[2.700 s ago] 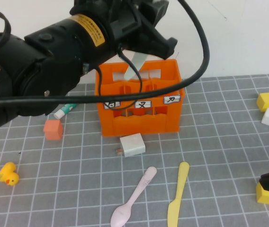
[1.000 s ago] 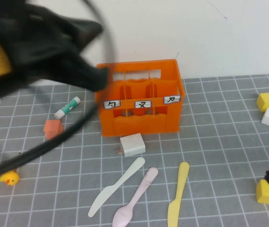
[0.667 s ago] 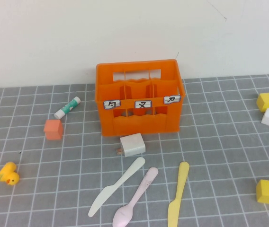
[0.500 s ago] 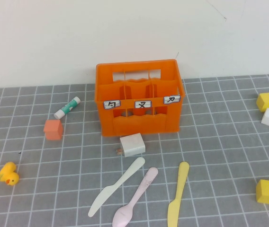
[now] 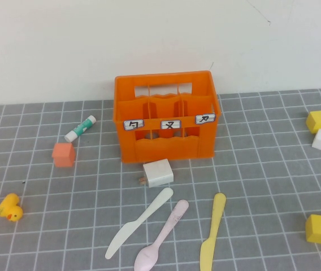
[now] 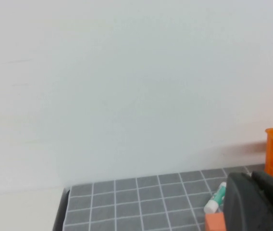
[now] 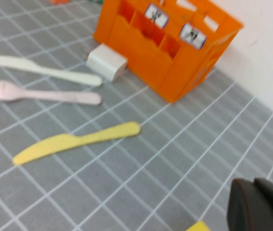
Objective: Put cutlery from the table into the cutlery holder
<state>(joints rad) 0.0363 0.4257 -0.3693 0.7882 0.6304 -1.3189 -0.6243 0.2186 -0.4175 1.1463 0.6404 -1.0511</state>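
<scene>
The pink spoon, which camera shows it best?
The high view: the pink spoon lies whole on the table, between both knives. The right wrist view also shows it whole, but blurrier and at a slant. The left wrist view misses it.

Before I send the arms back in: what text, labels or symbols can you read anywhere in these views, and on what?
Cutlery holder, left label: a black symbol, too small to read.
Middle label: a black symbol, unreadable.
Right label: a black symbol, unreadable.
Glue stick: no print legible.
Left gripper and right gripper, at their views' edges: no markings visible.
</scene>
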